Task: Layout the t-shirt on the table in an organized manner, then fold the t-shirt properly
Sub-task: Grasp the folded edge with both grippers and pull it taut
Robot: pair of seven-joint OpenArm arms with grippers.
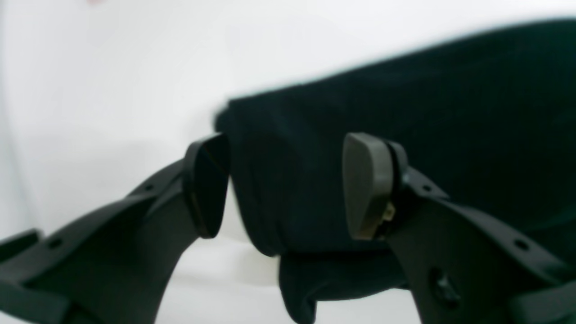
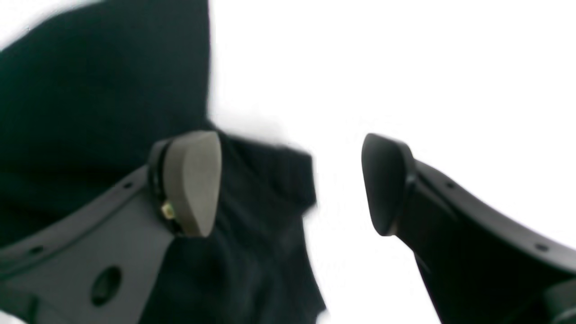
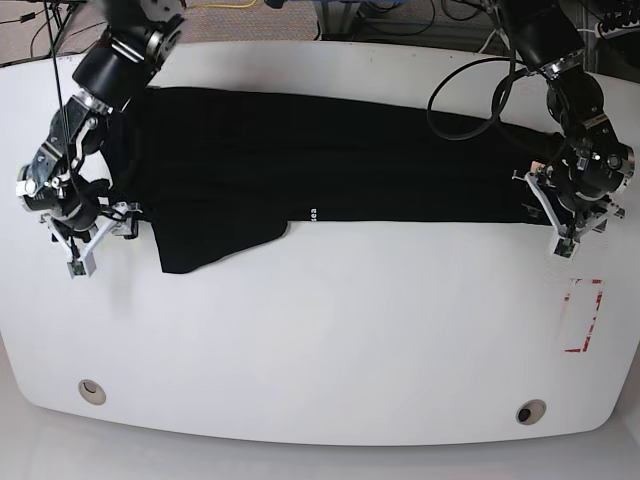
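So, view by view:
Left wrist view: left gripper (image 1: 283, 184) stands spread, pinching nothing; a folded edge of the black t-shirt (image 1: 405, 135) lies between and beyond its fingertips on the white table (image 1: 112, 81).
Right wrist view: right gripper (image 2: 292, 184) is likewise spread wide and holds nothing; the t-shirt (image 2: 99, 90) lies behind its left pad, with a loose fold reaching into the gap.
Base view: t-shirt (image 3: 330, 165) is stretched long across the table (image 3: 330, 330), one gripper at each end; a red tape rectangle (image 3: 582, 315) sits just below the left gripper (image 3: 560, 215); two grommet holes (image 3: 91, 390) lie near the front edge.
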